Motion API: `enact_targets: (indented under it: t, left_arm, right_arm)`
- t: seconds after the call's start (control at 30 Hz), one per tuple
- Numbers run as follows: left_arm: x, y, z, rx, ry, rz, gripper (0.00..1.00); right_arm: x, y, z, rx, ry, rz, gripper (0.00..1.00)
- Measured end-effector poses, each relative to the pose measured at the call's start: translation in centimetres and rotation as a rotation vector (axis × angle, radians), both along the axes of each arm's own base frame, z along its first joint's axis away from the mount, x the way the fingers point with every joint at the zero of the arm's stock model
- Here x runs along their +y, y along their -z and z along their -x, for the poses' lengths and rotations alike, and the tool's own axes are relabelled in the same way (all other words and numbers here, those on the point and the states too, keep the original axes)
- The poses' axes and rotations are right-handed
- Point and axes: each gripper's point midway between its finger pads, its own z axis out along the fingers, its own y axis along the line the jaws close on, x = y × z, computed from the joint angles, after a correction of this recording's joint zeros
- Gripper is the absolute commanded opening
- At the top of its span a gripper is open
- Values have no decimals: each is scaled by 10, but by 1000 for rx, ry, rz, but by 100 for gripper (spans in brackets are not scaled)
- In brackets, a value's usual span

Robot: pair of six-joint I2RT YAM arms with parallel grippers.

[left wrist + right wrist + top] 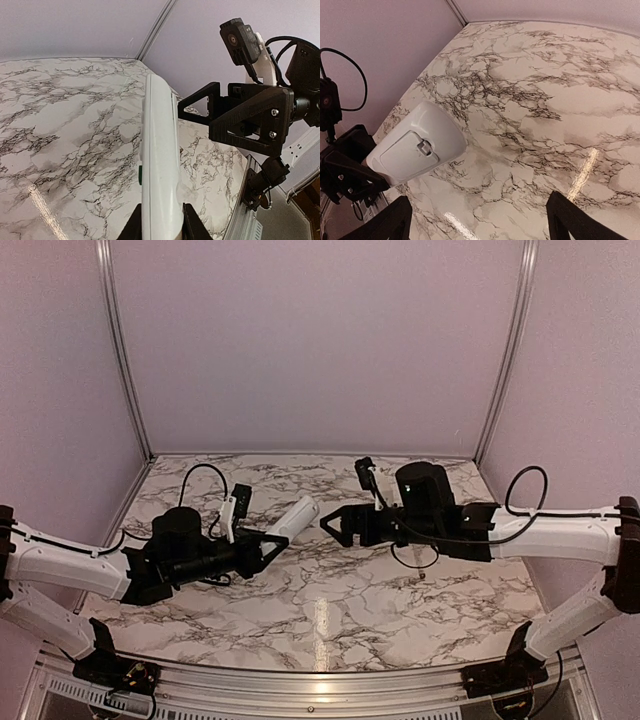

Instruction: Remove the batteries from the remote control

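Note:
The remote control (296,515) is a slim white bar held up off the marble table, pointing up and to the right. My left gripper (268,545) is shut on its lower end, and its fingers (192,227) press both sides of the body (160,165). My right gripper (335,523) stands open just off the remote's free end, touching nothing. In the right wrist view the remote's back (420,145) shows a closed cover with a small latch (424,146), left of the open gripper (480,220). The batteries are hidden.
The marble table (330,610) is walled by lilac panels at the back and both sides. A metal rail (300,695) runs along the near edge between the arm bases. Black cables loop over both wrists.

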Motion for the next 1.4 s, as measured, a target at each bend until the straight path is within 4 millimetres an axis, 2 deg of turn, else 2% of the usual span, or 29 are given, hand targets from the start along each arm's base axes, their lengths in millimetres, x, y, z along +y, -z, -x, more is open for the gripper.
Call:
enact_targets:
  t: [0.1, 0.27, 0.4, 0.57, 0.77, 0.83, 0.93, 1.03, 1.13, 1.3, 1.4]
  left_arm:
    - [-4, 6, 2, 10, 23, -8, 0]
    - [-13, 25, 0, 61, 42, -45, 0]
    - [-21, 29, -2, 106, 47, -42, 0]
    - [-27, 30, -1, 149, 71, -29, 0]
    - [-39, 38, 10, 215, 167, -23, 0]
    - [-40, 39, 14, 233, 192, -7, 4]
    - [-41, 39, 12, 253, 213, 17, 0]
    - [-42, 42, 8, 277, 231, 49, 0]
    - [-46, 56, 4, 347, 264, 80, 0]
    - [-53, 97, 8, 538, 326, 116, 0]
    - [-55, 105, 12, 604, 348, 129, 0]
  right_arm:
    - [-12, 4, 7, -42, -14, 45, 89]
    - [-27, 25, 14, -53, -27, 131, 88]
    - [-38, 33, 21, -63, -38, 161, 87]
    - [-43, 16, 33, -111, -72, 101, 87]
    - [-44, -6, 42, -154, -99, 27, 87]
    - [-44, -12, 43, -162, -101, 3, 87]
    - [-45, -20, 45, -167, -97, -33, 87]
    - [-45, -25, 45, -161, -90, -58, 87]
    - [-45, -25, 45, -141, -80, -71, 86]
    - [-44, -16, 41, -91, -49, -67, 86]
    - [-45, -7, 37, -59, -20, -46, 86]
